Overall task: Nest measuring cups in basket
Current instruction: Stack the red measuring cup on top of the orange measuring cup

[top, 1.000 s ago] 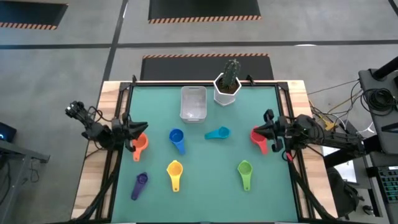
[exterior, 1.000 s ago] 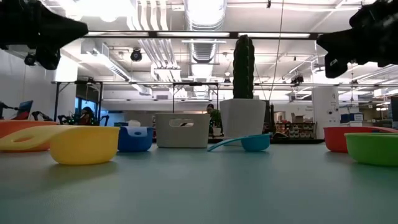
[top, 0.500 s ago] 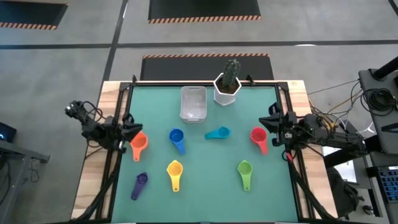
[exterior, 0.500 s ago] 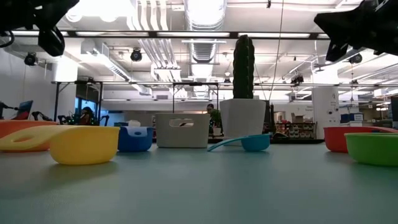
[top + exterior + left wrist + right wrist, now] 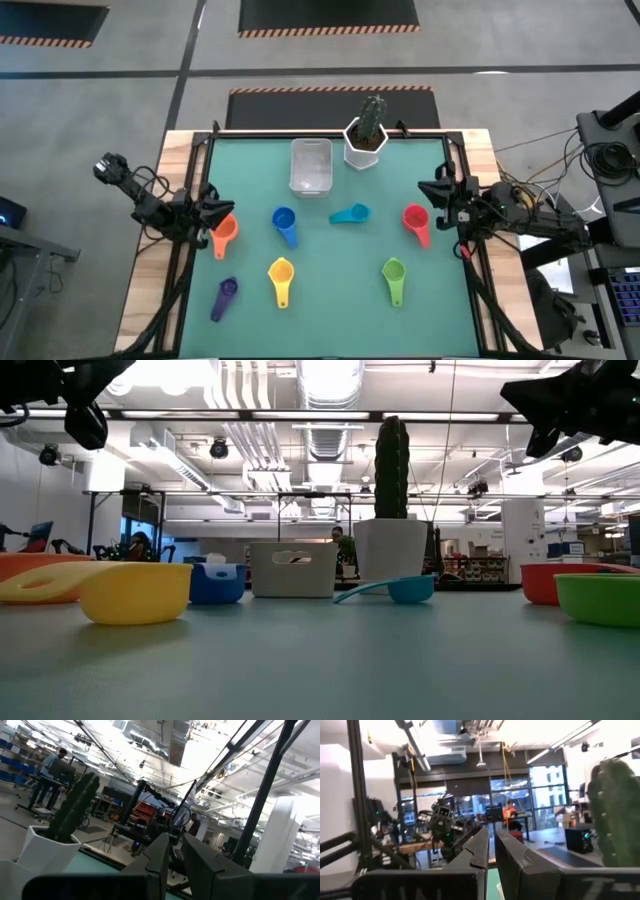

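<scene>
Left gripper point(image 5: 222, 208) sat at the table's left edge, fingers point(image 5: 161, 857) nearly together, holding nothing. The orange plastic measuring cup point(image 5: 223, 233) lay just beside it; blue cup point(image 5: 284, 222), yellow cup point(image 5: 281, 275) and purple cup point(image 5: 226, 294) lay farther inward. Right gripper point(image 5: 428, 189) sat at the right edge, fingers point(image 5: 482, 847) pressed together, empty. Red cup point(image 5: 416, 220) lay just beside it, green cup point(image 5: 393, 274) and teal cup point(image 5: 350, 214) farther off. The clear rectangular plastic basket point(image 5: 310, 166) stood between both grippers at the far side, beside a white hexagonal cactus pot point(image 5: 365, 144).
</scene>
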You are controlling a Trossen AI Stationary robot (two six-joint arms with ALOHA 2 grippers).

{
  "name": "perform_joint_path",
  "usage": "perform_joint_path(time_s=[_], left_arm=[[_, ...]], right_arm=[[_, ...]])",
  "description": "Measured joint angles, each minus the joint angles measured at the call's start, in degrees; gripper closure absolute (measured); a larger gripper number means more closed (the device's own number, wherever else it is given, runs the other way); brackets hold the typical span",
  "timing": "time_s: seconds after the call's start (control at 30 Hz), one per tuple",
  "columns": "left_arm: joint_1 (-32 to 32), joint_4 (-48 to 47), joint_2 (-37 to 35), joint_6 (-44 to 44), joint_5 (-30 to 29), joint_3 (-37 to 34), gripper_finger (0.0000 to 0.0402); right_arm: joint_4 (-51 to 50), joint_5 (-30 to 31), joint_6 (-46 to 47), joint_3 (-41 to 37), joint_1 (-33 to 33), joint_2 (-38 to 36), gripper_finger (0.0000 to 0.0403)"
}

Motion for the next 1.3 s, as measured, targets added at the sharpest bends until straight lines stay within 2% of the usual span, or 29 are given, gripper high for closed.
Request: perform_joint_path(time_s=[0.37, 0.57, 0.7, 0.87, 1.0, 1.17, 1.23, 1.3], left_arm=[[0.0, 1.6, 1.5, 0.2, 0.0, 0.0, 0.0363], [0.0, 2.0, 3.1, -1.2, 0.0, 0.0, 0.0363], [0.0, 6.7, 7.1, -1.4, -0.1, 0.0, 0.0363], [0.0, 9.7, 13.8, -0.7, -0.1, 2.9, 0.0364], [0.0, 7.7, 22.2, 1.5, -0.1, 9.4, 0.0364], [0.2, 7.6, 35.3, 5.6, -0.6, 19.3, 0.0364], [0.6, 6.9, 40.9, 6.6, -3.8, 23.8, 0.0364], [1.3, 5.1, 46.5, 7.7, -9.7, 28.4, 0.0364]], right_arm=[[-25.3, -3.6, 2.9, 13.0, 0.9, 12.0, 0.0385], [-34.6, -3.0, 3.2, 18.5, 2.7, 15.9, 0.0385], [-37.5, -0.1, 2.2, 20.2, 3.3, 16.2, 0.0385], [-40.3, 2.2, 2.6, 20.3, 3.3, 15.9, 0.0385], [-41.7, 2.2, 3.3, 20.2, 3.3, 15.8, 0.0385], [-39.9, 3.0, -0.4, 20.2, 3.3, 15.7, 0.0385], [-37.1, 3.6, -2.4, 20.2, 3.3, 15.7, 0.0385], [-33.6, 3.6, -4.6, 20.2, 3.3, 15.7, 0.0385]])
